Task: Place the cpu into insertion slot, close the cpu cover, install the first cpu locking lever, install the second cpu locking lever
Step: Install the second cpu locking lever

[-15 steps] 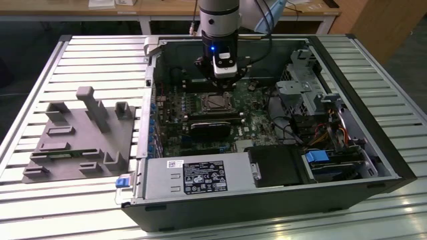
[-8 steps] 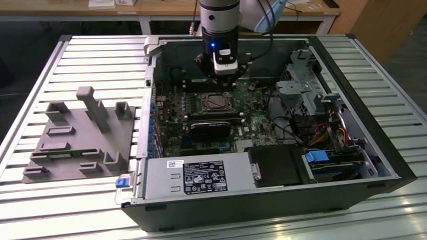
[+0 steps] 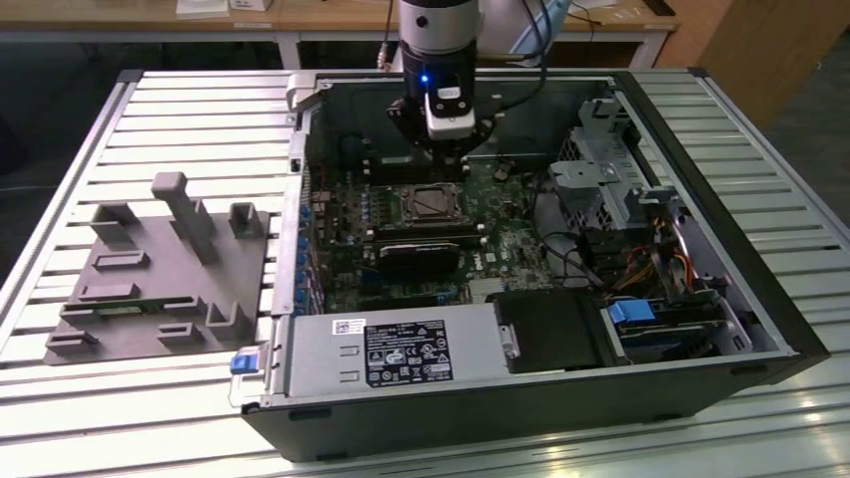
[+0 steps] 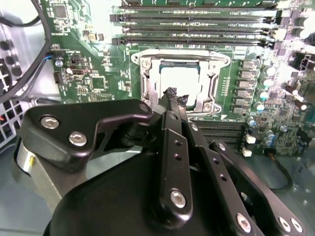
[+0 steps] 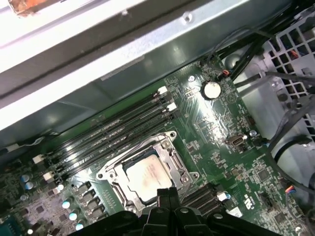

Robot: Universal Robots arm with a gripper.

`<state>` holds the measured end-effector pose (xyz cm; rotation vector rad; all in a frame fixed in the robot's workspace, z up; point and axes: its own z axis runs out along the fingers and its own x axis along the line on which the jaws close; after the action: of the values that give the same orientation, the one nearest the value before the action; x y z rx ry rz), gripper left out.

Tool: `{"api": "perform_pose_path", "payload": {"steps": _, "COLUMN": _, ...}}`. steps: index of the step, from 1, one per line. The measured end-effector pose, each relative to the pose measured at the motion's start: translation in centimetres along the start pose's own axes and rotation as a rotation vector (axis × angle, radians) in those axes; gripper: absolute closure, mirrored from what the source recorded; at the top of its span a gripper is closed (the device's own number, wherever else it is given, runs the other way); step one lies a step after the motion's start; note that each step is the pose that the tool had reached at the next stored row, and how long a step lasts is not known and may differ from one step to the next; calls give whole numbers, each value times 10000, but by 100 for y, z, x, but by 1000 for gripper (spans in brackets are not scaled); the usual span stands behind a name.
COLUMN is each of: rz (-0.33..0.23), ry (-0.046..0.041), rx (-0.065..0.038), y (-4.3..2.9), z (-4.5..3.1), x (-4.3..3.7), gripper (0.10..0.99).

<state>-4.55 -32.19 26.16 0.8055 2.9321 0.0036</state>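
The cpu (image 4: 180, 78) lies flat in the insertion slot (image 4: 141, 63), its pale metal face up, and it is also seen from the other side (image 5: 147, 174). The cpu cover (image 5: 175, 158) lies down around the chip as a silver frame. Thin wire levers run along the socket's sides; whether they are latched I cannot tell. My gripper (image 4: 174, 93) is shut with nothing in it, its taped tips just over the socket's near edge. In the exterior view the gripper (image 3: 443, 164) hangs over the socket (image 3: 432, 203) inside the open computer case.
Long black memory slots (image 4: 197, 19) run beside the socket. A black block (image 3: 418, 257), the power supply (image 3: 385, 354) and a drive cage (image 3: 598, 174) crowd the case. Cables (image 4: 29, 49) hang near the board's edge. A grey fixture (image 3: 159, 269) stands on the slatted table.
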Motion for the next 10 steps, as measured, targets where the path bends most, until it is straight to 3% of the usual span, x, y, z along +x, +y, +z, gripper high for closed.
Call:
{"api": "perform_pose_path", "payload": {"steps": 7, "rz": -2, "ry": 2, "rx": 0, "y": 0, "z": -9, "x": -1, "gripper": 984}}
{"api": "perform_pose_path", "payload": {"steps": 8, "rz": -4, "ry": 38, "rx": 22, "y": 0, "z": -3, "x": -1, "gripper": 984}}
{"api": "perform_pose_path", "payload": {"steps": 10, "rz": -7, "ry": 207, "rx": 122, "y": 1, "z": 14, "x": -2, "gripper": 984}}
